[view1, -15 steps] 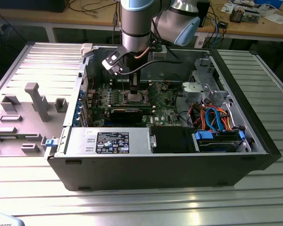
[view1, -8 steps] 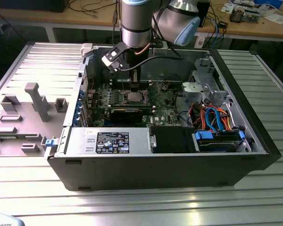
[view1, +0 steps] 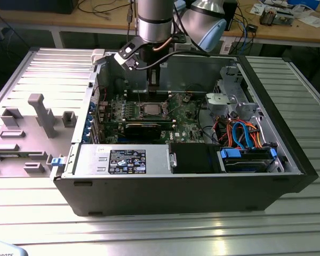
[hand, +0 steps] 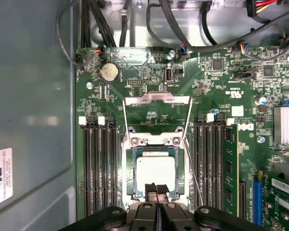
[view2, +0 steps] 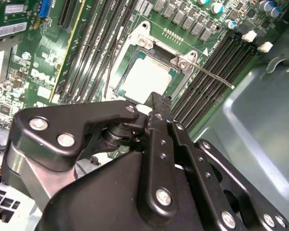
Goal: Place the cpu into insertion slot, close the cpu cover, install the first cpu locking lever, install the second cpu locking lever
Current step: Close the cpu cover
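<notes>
Silver-grey chip [hand: 155,169] sits in its socket [hand: 127,173] on the green board [hand: 221,82]. Your hand [hand: 156,189] is pinched together and holds nothing, fingertips [hand: 150,189] just over the chip's edge. The cover [hand: 157,99] lies swung open, off the socket. In the exterior view, your hand stands at twelve o'clock from the chip.

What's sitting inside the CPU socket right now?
The cpu lies in the socket, silver top showing, with the cpu cover flipped open beside it. The gripper covers one socket edge, and whatever is beneath the cpu is hidden.
</notes>
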Motion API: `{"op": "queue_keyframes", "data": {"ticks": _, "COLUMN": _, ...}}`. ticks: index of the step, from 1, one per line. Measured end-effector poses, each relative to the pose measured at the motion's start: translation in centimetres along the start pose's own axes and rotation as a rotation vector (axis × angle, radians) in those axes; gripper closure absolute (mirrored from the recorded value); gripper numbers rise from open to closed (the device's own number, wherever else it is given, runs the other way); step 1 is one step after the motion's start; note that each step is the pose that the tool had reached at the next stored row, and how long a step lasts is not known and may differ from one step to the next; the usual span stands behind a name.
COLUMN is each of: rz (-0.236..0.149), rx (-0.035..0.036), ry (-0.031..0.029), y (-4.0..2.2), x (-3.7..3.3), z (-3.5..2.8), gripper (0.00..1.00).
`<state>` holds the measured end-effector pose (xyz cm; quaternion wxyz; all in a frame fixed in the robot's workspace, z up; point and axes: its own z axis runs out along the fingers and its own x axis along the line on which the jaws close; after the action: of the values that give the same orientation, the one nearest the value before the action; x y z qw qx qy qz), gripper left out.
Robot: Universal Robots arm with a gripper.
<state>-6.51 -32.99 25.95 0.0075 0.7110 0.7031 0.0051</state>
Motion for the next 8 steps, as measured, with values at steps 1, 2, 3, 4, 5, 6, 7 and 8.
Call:
{"op": "queue_keyframes", "data": {"ticks": 1, "rz": 0.0, "rx": -0.0006, "ry": -0.0002, "y": 0.0, "x": 0.0, "z": -0.14, "gripper": 0.89}}
{"op": "queue_keyframes", "data": {"ticks": 2, "rz": 0.0, "rx": -0.0011, "ry": -0.0001, "y": 0.0, "x": 0.0, "z": -0.13, "gripper": 0.89}}
{"op": "queue_keyframes", "data": {"ticks": 3, "rz": 0.0, "rx": -0.0012, "ry": -0.0001, "y": 0.0, "x": 0.0, "z": -0.13, "gripper": 0.89}}
{"op": "queue_keyframes", "data": {"ticks": 4, "rz": 0.0, "rx": -0.0012, "ry": -0.0002, "y": 0.0, "x": 0.0, "z": -0.13, "gripper": 0.89}}
{"op": "queue_keyframes", "data": {"ticks": 5, "rz": 0.0, "rx": -0.0012, "ry": -0.0002, "y": 0.0, "x": 0.0, "z": -0.14, "gripper": 0.89}}
{"op": "queue_keyframes", "data": {"ticks": 6, "rz": 0.0, "rx": -0.0011, "ry": -0.0003, "y": 0.02, "x": 0.0, "z": -0.14, "gripper": 0.89}}
{"op": "queue_keyframes", "data": {"ticks": 7, "rz": 0.0, "rx": -0.0009, "ry": -0.0005, "y": 0.11, "x": 0.0, "z": -0.14, "gripper": 0.89}}
{"op": "queue_keyframes", "data": {"ticks": 8, "rz": 0.0, "rx": -0.0011, "ry": -0.0005, "y": 0.48, "x": 0.0, "z": -0.12, "gripper": 0.89}}
